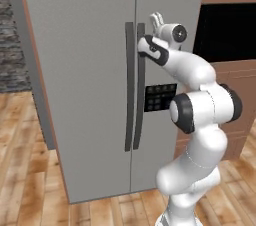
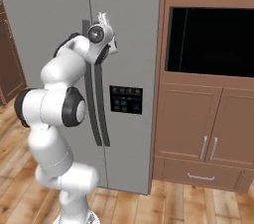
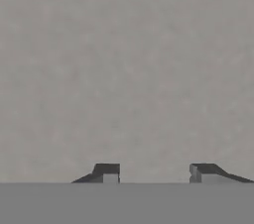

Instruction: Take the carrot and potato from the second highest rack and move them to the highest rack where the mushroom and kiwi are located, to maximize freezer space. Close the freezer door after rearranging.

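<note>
The freezer [image 1: 95, 135] [image 2: 134, 44] stands with both doors shut, so the carrot, the potato and both racks are hidden inside. The freezer door [image 1: 80, 70] [image 2: 44, 20] is the right panel with a long dark handle [image 1: 129, 85] [image 2: 90, 101]. My gripper [image 1: 156, 19] [image 2: 104, 18] [image 3: 155, 173] is up near the tops of the two handles, on the right door's side, and faces the grey door surface from close by. Its fingers [image 3: 108, 172] stand apart, open, with nothing between them.
The right door carries a black control panel [image 1: 160, 96] [image 2: 125, 99]. To the right of the fridge are brown wooden cabinets [image 2: 206, 134] with a dark oven recess [image 2: 213, 39]. A wood floor [image 1: 25, 170] lies in front, and a stone wall [image 1: 12, 50] is at the left.
</note>
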